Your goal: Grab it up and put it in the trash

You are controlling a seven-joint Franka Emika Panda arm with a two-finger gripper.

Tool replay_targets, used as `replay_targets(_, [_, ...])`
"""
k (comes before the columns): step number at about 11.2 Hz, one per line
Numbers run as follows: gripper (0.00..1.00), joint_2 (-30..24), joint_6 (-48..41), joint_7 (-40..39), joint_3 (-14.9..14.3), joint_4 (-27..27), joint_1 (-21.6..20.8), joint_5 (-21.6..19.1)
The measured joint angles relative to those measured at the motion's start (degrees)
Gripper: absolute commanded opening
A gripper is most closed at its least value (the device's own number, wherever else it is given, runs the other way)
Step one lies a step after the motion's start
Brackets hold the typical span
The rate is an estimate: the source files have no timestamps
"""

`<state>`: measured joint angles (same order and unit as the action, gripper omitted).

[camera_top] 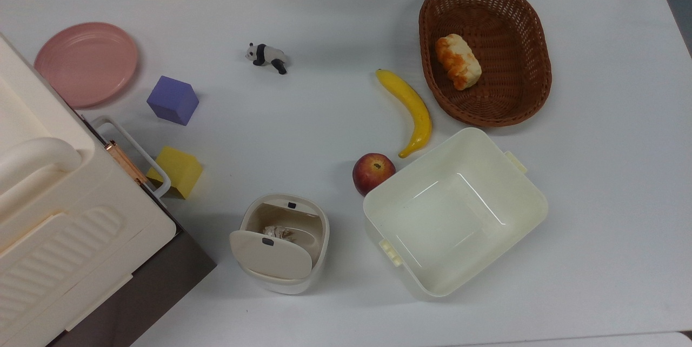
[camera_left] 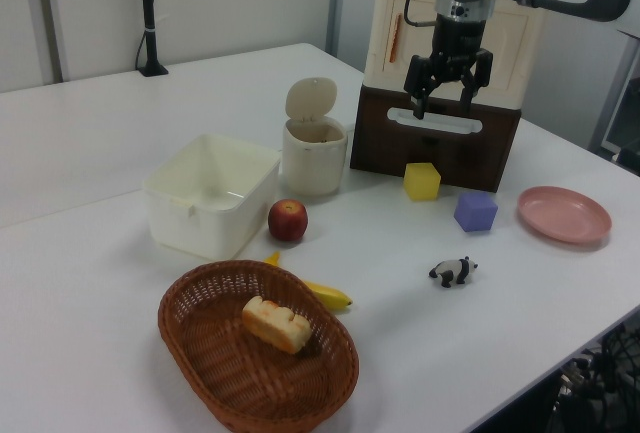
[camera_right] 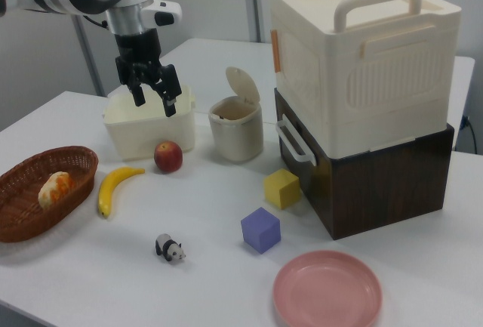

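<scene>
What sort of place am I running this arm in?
Most likely a robotics lab bench: a Franka arm's pincer over a plain white table, staged props like a toy panda, banana, coloured cubes, and a desktop trash bin.

Pink plate (camera_top: 86, 63), purple cube (camera_top: 172, 100), yellow cube (camera_top: 179, 171), black-and-white panda (camera_top: 265, 57), red apple (camera_top: 373, 172), yellow banana (camera_top: 410, 109), brown basket (camera_top: 535, 49).

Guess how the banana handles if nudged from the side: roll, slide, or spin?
The banana lies flat on its curved side, so it would probably pivot or slide, not roll. Its smooth skin on the smooth table suggests little grip. It looks rigid, unlikely to flop.
</scene>
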<state>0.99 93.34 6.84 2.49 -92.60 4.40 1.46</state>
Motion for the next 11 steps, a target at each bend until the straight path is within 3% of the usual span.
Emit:
replay_targets(3, [1.0, 0.0, 0.0, -0.08, -5.22, -0.19, -5.25, -0.35])
replay_targets(11, [1.0, 0.0, 0.0, -0.69, -5.76, -0.49, -5.67, -0.37])
